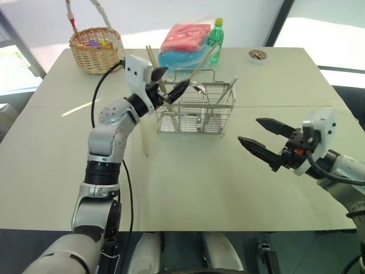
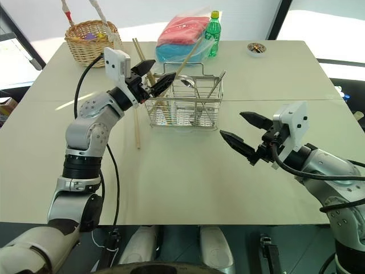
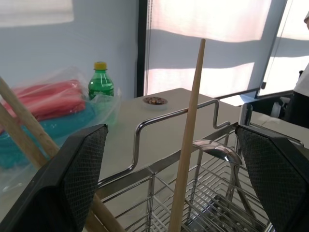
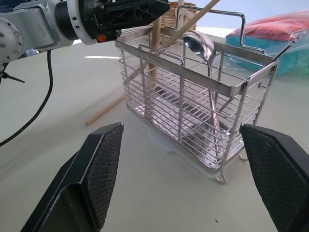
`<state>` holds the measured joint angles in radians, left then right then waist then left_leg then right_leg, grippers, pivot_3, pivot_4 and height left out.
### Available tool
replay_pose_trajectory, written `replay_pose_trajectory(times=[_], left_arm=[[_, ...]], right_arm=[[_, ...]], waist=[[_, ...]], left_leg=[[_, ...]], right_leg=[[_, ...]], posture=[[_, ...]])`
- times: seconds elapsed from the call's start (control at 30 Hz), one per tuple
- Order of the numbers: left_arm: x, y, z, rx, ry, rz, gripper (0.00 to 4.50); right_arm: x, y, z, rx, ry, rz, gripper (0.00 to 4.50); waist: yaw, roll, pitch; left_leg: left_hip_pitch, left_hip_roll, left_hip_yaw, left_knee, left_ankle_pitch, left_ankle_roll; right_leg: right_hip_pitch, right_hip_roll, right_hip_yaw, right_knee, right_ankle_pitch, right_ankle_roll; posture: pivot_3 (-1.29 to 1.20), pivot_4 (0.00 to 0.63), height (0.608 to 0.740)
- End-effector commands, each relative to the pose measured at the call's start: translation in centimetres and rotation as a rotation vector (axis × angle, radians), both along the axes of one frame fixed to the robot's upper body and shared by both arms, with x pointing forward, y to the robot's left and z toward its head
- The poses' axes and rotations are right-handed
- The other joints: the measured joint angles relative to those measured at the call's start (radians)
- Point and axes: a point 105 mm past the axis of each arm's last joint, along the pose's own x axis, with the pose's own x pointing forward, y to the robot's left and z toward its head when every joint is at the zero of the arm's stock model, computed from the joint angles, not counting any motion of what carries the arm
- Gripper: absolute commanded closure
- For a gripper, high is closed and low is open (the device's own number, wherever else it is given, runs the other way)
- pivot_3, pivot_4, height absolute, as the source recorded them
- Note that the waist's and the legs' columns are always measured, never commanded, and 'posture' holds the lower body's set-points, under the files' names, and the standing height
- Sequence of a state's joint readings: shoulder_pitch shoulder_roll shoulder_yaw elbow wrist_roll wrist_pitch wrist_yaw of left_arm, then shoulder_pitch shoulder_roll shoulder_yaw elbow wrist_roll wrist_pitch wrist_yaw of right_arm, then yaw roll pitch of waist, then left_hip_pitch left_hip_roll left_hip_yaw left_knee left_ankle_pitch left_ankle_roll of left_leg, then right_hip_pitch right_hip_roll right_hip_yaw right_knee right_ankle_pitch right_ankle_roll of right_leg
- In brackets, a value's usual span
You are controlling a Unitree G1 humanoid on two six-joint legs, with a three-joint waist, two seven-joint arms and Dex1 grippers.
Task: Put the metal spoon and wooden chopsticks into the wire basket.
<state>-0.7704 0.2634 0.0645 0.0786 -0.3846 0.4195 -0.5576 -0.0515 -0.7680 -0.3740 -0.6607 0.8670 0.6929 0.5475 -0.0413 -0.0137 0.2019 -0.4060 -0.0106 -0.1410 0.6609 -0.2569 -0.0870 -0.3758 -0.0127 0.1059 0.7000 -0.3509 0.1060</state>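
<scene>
Left gripper (image 2: 151, 77) released at basket (image 1: 194, 117) top; right gripper (image 1: 261, 137) released, near right. Spoon (image 4: 199, 44), chopsticks (image 3: 187, 140) in basket; one stick (image 2: 136, 127) on table left. Wicker basket (image 1: 96, 51), bottle (image 1: 215, 35) far.

Counted: one wire basket (image 1: 195, 111), one metal spoon (image 4: 199, 44), four wooden chopsticks (image 3: 188, 140), one wicker basket (image 1: 96, 50), one green bottle (image 1: 215, 35).

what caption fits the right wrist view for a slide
Metal spoon and wooden chopsticks stand in the wire basket; one chopstick lies on the table.
</scene>
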Motion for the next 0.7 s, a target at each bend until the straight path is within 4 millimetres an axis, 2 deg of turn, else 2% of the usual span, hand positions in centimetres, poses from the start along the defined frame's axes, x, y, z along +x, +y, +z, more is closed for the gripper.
replay_pose_trajectory(times=[0.03,0.27,0.4,0.5,0.6,0.7], left_arm=[[-1.3,1.0,3.0,-0.007,-0.075,-0.006,0.06],[-3.8,2.2,5.7,0.031,-0.080,-0.121,0.06],[-5.2,3.8,7.1,0.042,-0.036,-0.171,0.06],[-4.9,5.8,6.9,0.055,0.013,-0.117,0.06],[-4.3,8.8,5.7,0.066,0.126,-0.029,0.06],[-5.0,10.7,4.4,0.103,0.208,-0.013,0.06]], right_arm=[[0.0,0.0,0.8,-0.010,-0.038,0.004,0.50],[0.1,0.0,0.6,-0.008,-0.035,0.004,0.50],[0.2,0.1,0.7,-0.007,-0.038,0.008,0.50],[0.1,0.1,0.8,-0.019,-0.046,0.015,0.50],[0.1,0.2,1.1,-0.028,-0.056,0.019,0.50],[0.1,0.3,1.2,-0.032,-0.060,0.023,0.50]], waist=[[0.000,0.000,0.000],[0.000,0.000,0.000],[0.000,0.000,0.000],[-0.003,0.000,0.000],[-0.003,0.000,0.000],[-0.006,0.001,0.001]], left_leg=[[0.000,0.000,0.000,0.000,0.000,0.000],[0.000,0.001,0.000,0.000,0.000,0.000],[0.000,0.001,0.000,0.000,0.000,0.000],[0.000,0.001,0.000,-0.001,0.000,0.000],[0.000,0.001,0.000,-0.002,0.000,0.000],[0.001,0.001,0.000,-0.003,0.000,0.000]], right_leg=[[0.000,0.000,0.000,0.000,0.000,0.000],[0.000,0.000,0.000,-0.001,0.000,0.000],[0.000,0.000,0.000,-0.001,0.000,0.000],[0.000,0.000,0.000,-0.001,0.000,0.000],[0.000,0.000,0.000,-0.001,0.000,0.000],[-0.001,0.000,0.000,-0.001,0.000,0.000]], posture=[[0.00,0.150,0.740],[0.00,0.150,0.740],[0.00,0.150,0.740],[0.00,0.150,0.740],[0.00,0.150,0.740],[0.00,0.150,0.740]])
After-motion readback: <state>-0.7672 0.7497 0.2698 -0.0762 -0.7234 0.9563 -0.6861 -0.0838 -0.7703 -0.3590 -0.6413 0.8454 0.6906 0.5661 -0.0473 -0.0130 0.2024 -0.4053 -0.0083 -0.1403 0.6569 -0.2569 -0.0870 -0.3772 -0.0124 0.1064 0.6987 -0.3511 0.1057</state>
